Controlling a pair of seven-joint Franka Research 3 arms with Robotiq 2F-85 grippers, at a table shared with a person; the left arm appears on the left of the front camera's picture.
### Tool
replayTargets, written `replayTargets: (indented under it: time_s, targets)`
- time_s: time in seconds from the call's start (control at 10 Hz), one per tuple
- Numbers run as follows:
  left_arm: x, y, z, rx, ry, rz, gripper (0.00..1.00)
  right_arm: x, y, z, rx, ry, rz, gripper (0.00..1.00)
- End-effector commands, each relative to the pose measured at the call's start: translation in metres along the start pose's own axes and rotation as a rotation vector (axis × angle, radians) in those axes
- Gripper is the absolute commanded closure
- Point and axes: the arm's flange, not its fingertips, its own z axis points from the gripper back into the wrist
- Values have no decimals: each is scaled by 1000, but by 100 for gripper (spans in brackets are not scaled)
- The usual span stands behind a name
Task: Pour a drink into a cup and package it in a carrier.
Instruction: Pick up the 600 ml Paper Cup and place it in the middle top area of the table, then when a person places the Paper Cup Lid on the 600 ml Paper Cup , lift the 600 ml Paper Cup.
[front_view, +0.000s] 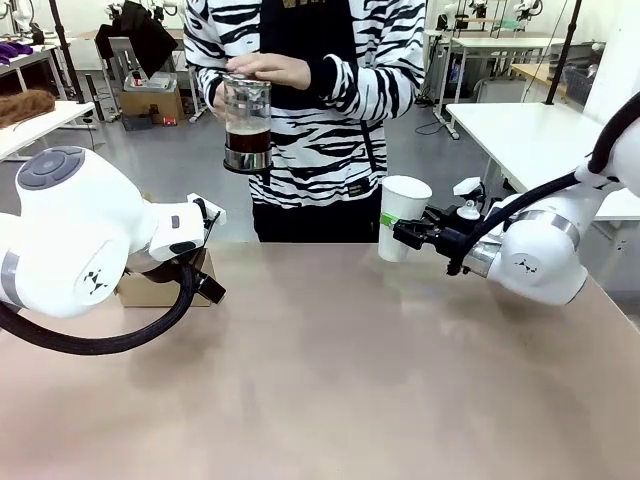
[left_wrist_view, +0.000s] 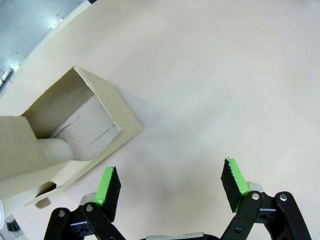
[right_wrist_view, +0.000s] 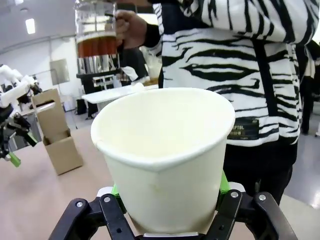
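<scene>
Front view: a tall white paper cup (front_view: 404, 215), open-topped with no lid on it, is pinched at its side by the right jaws near the far edge of the pale bench (front_view: 330, 380), right of middle; whether its base touches the bench cannot be told. A person in a striped top stands at that far edge, holding upright a clear cylindrical glass jar with a metal band (front_view: 247, 122), one hand (front_view: 268, 68) over its top; the dark brown drink (front_view: 247, 138) fills its lower part. The jar is up and to the left of the cup, well apart from it. A brown cardboard drink carrier (front_view: 150, 290) sits toward the far left corner, partly behind the left arm. Judged step: presenting the cup for pouring, nothing poured yet. The next move calls for the cup to be kept upright and steady while the jar comes over its mouth. Left wrist view: the left jaws are spread wide, green pads (left_wrist_view: 106, 181) over bare bench (left_wrist_view: 200, 75), with the carrier (left_wrist_view: 75, 130) just beside one pad, its compartment open. Right wrist view: the cup (right_wrist_view: 165, 150) sits between the green-padded jaws, its inside looking empty; the jar (right_wrist_view: 96, 30) and drink (right_wrist_view: 95, 47) are above and beyond its rim; the carrier (right_wrist_view: 57, 137) stands well off across open bench (right_wrist_view: 30, 200), a clear run for the later transfer.
</scene>
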Motion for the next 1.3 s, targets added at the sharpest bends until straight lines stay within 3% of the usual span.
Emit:
replayTargets:
  time_s: [0.0,1.2]
  targets:
    - [0,0,0,-2,-1,0,0,5,1,-1,6,-14,6,34]
    - [0,0,0,-2,-1,0,0,5,1,-1,6,-14,6,34]
